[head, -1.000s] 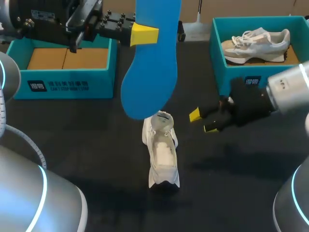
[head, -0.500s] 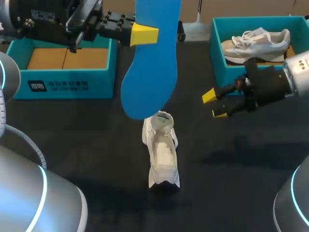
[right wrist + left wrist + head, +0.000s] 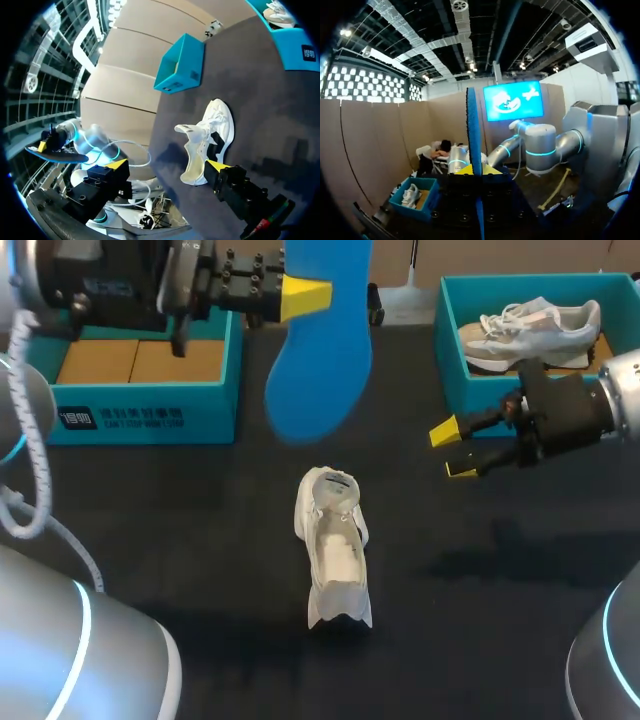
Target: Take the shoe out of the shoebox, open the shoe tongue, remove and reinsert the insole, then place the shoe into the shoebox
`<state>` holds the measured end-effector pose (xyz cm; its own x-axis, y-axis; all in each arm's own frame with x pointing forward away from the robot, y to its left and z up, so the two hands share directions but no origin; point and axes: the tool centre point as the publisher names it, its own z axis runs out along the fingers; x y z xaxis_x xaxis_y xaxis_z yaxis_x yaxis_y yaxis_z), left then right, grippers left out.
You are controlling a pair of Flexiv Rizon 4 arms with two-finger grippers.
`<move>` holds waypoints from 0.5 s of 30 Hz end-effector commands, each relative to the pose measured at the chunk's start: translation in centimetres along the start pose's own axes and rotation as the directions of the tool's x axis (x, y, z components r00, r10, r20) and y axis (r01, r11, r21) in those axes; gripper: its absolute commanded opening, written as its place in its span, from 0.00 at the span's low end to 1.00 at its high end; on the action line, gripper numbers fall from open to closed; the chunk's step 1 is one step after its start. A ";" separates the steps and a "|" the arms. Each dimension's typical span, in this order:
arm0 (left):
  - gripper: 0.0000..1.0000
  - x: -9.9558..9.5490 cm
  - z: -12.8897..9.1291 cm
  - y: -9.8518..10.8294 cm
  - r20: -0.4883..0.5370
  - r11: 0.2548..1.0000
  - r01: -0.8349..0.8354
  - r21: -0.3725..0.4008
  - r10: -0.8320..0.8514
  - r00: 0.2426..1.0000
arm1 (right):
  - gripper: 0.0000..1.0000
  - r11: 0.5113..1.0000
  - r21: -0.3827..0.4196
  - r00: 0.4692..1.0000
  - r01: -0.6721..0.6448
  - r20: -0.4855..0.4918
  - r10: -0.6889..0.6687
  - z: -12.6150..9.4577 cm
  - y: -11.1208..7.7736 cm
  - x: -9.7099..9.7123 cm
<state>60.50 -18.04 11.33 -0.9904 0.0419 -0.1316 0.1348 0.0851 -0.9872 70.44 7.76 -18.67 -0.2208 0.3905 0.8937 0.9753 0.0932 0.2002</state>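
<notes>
**Insole up in the air, shoe all alone**

My left gripper [image 3: 308,297] was high over the far side of the table [image 3: 180,540]. Its jaws were pinched tight on the blue insole [image 3: 320,370], one from each side. The left wrist view showed the insole [image 3: 473,130] edge-on, right between the yellow tips. The lower end hung down toward the shoe [image 3: 333,540] but did not touch it.

The shoe stood on its sole in the middle of the table, out of both boxes. Its tongue [image 3: 192,131] was pulled up, so the mouth was open. My right gripper [image 3: 452,450] floated just in front of the right shoebox [image 3: 452,360], well apart from the shoe. Its jaws were apart and held nothing. A second shoe [image 3: 535,330] lay in that box. The left shoebox [image 3: 140,415] had no shoe in it.

Here is what I thought could go wrong. Nothing held the shoe. If I pushed the insole in, the shoe could slide or tip over. The insole looked soft, so its end could bend and bunch up at the mouth. It was only pinched around its middle, so it could swing or slip out. The tongue could also flop back and block the way.
</notes>
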 end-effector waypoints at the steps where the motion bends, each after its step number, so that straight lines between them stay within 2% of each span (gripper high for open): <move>1: 0.00 -1.2 0.9 2.7 0.020 0.962 -0.198 0.188 0.198 0.980 | 1.00 1.000 -0.002 1.000 -0.001 0.004 0.001 0.1 -0.1 0.1; 4: 0.00 -2.6 1.1 4.2 0.045 0.902 -0.356 0.246 0.356 0.933 | 1.00 1.000 -0.002 1.000 -0.001 0.004 0.001 0.1 -0.1 0.1; 15: 0.00 -2.6 1.1 4.2 0.045 0.902 -0.356 0.246 0.356 0.933 | 1.00 1.000 -0.002 1.000 -0.001 0.004 0.001 0.1 -0.1 0.1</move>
<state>63.81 -18.86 8.06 -0.8786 0.0342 -0.4763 0.4695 -0.1204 -0.8747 70.34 7.73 -18.66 -0.2203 0.3914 0.8935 0.9754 0.0917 0.2003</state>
